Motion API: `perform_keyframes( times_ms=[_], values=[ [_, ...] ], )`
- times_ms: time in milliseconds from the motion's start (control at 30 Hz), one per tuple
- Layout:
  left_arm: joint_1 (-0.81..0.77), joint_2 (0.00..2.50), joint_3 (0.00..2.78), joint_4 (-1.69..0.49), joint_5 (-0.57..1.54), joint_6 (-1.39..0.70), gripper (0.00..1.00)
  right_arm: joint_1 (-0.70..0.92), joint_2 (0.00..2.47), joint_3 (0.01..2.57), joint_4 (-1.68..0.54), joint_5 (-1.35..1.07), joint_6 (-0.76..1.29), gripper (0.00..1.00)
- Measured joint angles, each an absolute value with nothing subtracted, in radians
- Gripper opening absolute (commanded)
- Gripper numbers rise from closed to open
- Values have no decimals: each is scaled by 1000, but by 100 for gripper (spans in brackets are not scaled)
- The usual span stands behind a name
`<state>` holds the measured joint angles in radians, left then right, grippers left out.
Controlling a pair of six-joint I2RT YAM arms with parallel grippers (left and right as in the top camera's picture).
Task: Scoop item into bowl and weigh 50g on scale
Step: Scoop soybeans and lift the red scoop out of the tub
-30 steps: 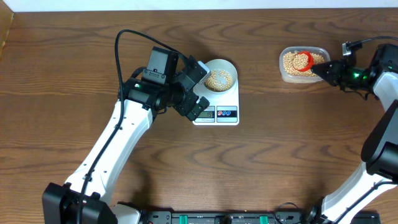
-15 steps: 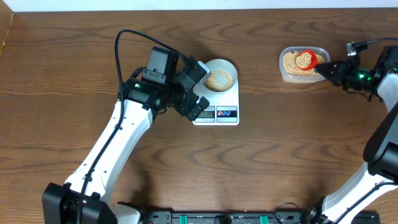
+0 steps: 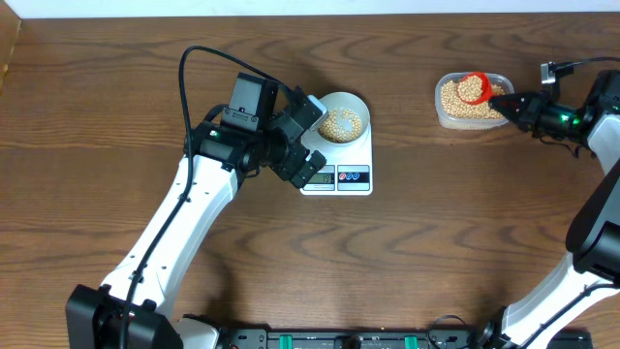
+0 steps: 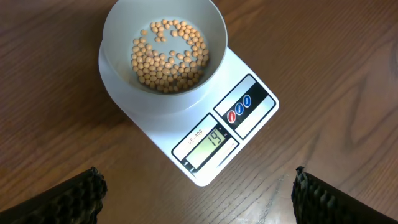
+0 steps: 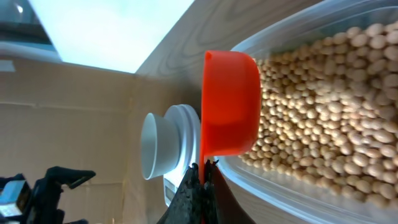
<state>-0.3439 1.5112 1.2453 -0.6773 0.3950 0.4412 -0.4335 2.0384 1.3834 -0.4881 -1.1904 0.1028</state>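
Spill of beans (image 5: pixel 311 112) likely on carry left to bowl (image 4: pixel 118 37): scoop (image 5: pixel 230 102) clamped in right claw (image 5: pixel 200 180); left claw (image 4: pixel 199 202) spread, empty

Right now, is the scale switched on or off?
On. The scale shows dark digits on its display, seen from the left wrist.

Matt wood-grain table (image 3: pixel 436 213), smooth plastic scale (image 4: pixel 205 124) and bowl (image 4: pixel 118 37), probably plastic scoop (image 5: pixel 230 102), clear tub (image 5: pixel 273 183).
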Motion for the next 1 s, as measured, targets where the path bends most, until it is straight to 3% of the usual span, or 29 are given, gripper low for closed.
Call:
perform_keyframes(
  times_ms=[633, 1000],
  values=[
    [-344, 1511, 1245, -677, 395, 441, 98, -422, 1973, 1383, -488, -1235, 103, 1],
    [-344, 1511, 1245, -677, 395, 441, 98, -322, 1912, 1383, -480, -1242, 117, 1]
  ],
)
